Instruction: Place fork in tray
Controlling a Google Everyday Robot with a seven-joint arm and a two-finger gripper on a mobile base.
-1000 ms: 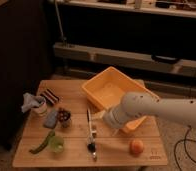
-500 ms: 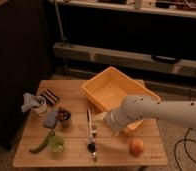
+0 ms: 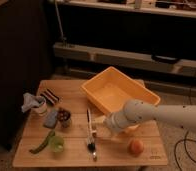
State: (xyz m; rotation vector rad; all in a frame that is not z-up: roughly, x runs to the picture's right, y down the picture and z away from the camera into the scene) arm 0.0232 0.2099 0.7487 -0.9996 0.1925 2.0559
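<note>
The tray (image 3: 141,92) is a big yellow-orange bin at the back right of the wooden table (image 3: 76,159). A brush (image 3: 89,122) with a black handle and dark head lies at the table's front middle. A thin silvery strip beside the brush head looks like the fork (image 3: 94,153), though it is hard to make out. My white arm reaches in from the right in front of the tray. Its gripper (image 3: 100,132) hangs low just right of the brush's white neck, open, with nothing visibly held.
An orange fruit (image 3: 136,146) sits front right. A green cup (image 3: 56,144) and a green pepper (image 3: 41,143) lie front left. Behind them are a dark cup (image 3: 65,117), a blue sponge (image 3: 51,119), a white mug (image 3: 33,104) holding a blue cloth, and a striped item (image 3: 52,96).
The arm has crept down toward the brush and fork. Nothing on the table has moved.
</note>
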